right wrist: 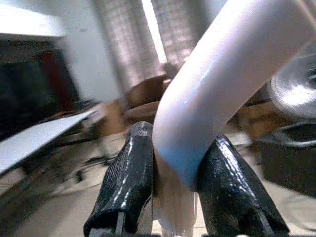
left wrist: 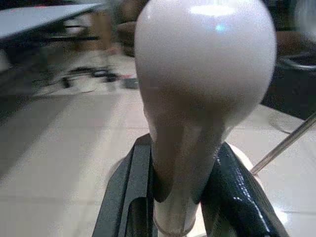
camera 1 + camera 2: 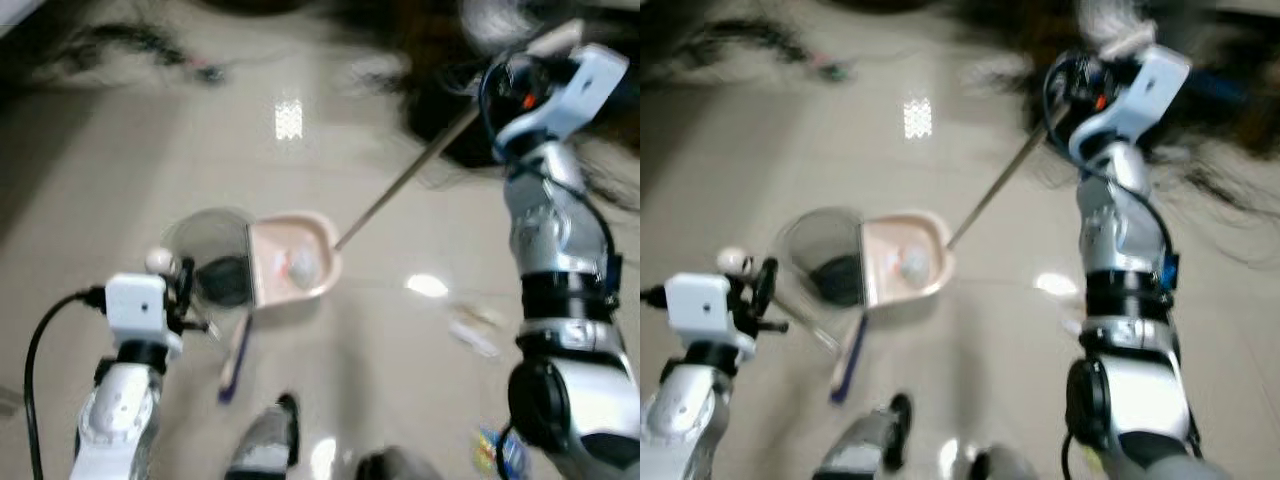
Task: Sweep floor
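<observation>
A pale pink dustpan lies on the glossy tiled floor with a crumpled white wad inside it. Just to its left is a dark brush-like patch under a blurred, clear round shape. My left gripper is low at the left, shut on a cream handle with a round knob. My right gripper is raised at the upper right, its fingers shut on a curved white handle. From it a thin metal rod slants down to the pan's right edge.
A blue-and-white broom head is below the pan. Pale scraps and a colourful wrapper lie to the right. My feet are at the bottom. Dark cables and furniture line the far side.
</observation>
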